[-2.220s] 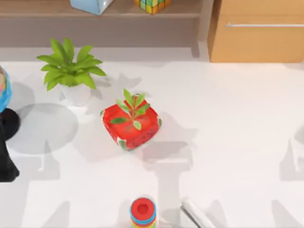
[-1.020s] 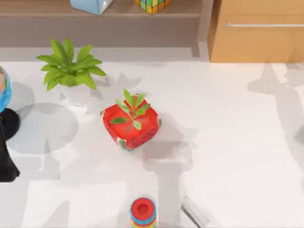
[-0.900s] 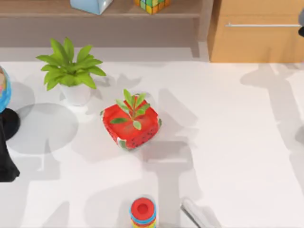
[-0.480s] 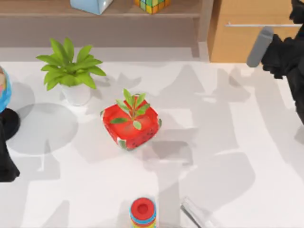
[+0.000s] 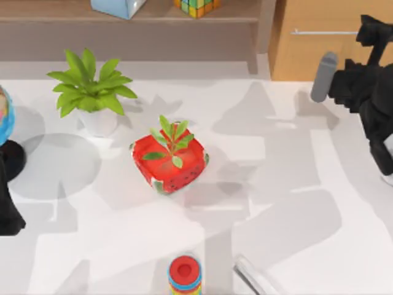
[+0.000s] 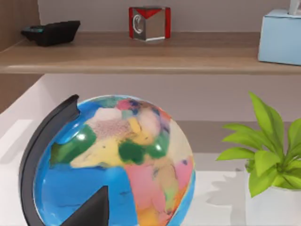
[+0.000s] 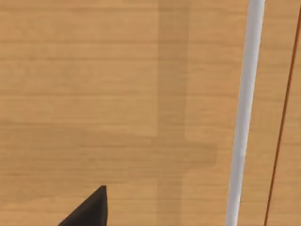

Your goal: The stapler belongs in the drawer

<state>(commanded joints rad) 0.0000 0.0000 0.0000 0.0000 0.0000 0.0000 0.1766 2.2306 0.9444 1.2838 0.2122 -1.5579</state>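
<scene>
At the table's far left edge, parked black left arm [image 5: 7, 212] beside a multicoloured globe on a black stand [image 6: 117, 162], then a leafy green plant in a white pot [image 5: 92, 92] and a red watermelon-patterned cube planter [image 5: 171, 158] nearer the middle. Along the near edge, a red-topped stack of coloured rings [image 5: 185, 275] just left of the slim pale grey-silver stapler [image 5: 255, 279], lying flat and untouched. At the far right, black right gripper [image 5: 371, 34] close before the shut light tan wooden drawer [image 5: 307, 55], facing its thin silver bar handle [image 7: 244, 113]; cannot tell whether either gripper's fingers are parted or closed.
</scene>
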